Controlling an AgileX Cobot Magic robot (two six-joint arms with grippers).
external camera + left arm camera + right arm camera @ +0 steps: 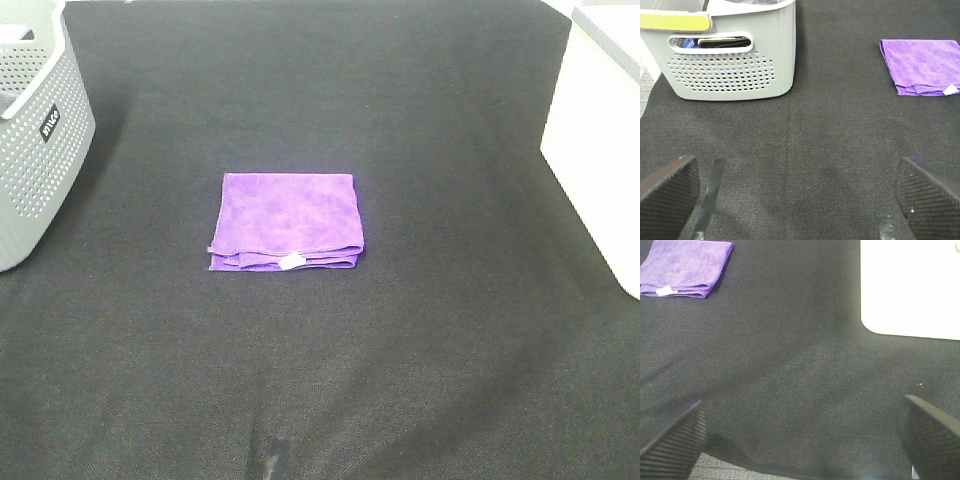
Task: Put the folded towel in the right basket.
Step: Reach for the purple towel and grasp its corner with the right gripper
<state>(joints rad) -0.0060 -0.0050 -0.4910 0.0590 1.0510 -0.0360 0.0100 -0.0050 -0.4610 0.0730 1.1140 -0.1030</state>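
A folded purple towel point(288, 220) with a small white tag lies flat on the black cloth near the table's middle. It also shows in the left wrist view point(922, 66) and in the right wrist view point(685, 267). The white right basket point(600, 140) stands at the right edge; its pale wall shows in the right wrist view point(910, 287). My left gripper point(800, 200) is open and empty, well short of the towel. My right gripper point(800, 440) is open and empty, between towel and basket. Neither gripper appears in the exterior high view.
A grey perforated basket point(35, 120) stands at the far left, also in the left wrist view point(730, 55), with dark items inside. Black cloth point(400, 350) covers the table. Tape strips point(710, 195) lie near the left gripper.
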